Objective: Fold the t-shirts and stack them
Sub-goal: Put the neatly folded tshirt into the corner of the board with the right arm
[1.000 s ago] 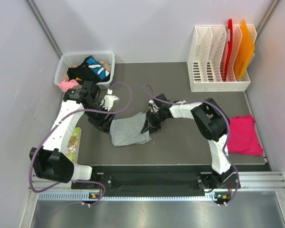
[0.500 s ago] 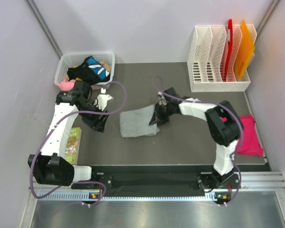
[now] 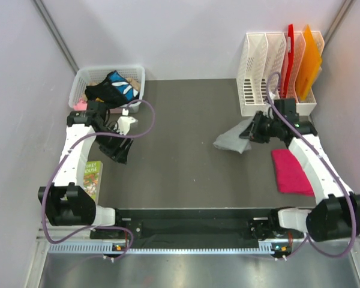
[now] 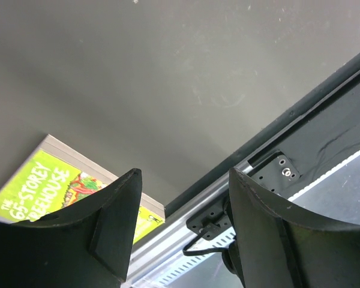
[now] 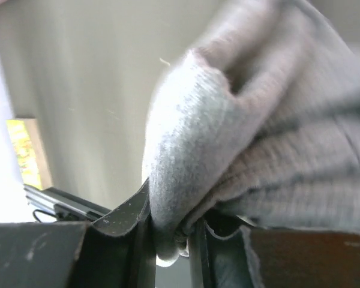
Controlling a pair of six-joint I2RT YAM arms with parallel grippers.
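Top external view: right hand [image 3: 252,130] pinched the bunched grey shirt [image 3: 231,141], near the folded pink shirt [image 3: 291,172] on the tabletop [image 3: 180,126]; left hand [image 3: 119,155] stood spread, empty; stacking step judged underway; next, the grey would need laying squarely upon the pink.

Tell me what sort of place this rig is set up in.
Probably a lab test cell, not a home: plain partition walls box in a dark tabletop, with an aluminium rail along its near edge.
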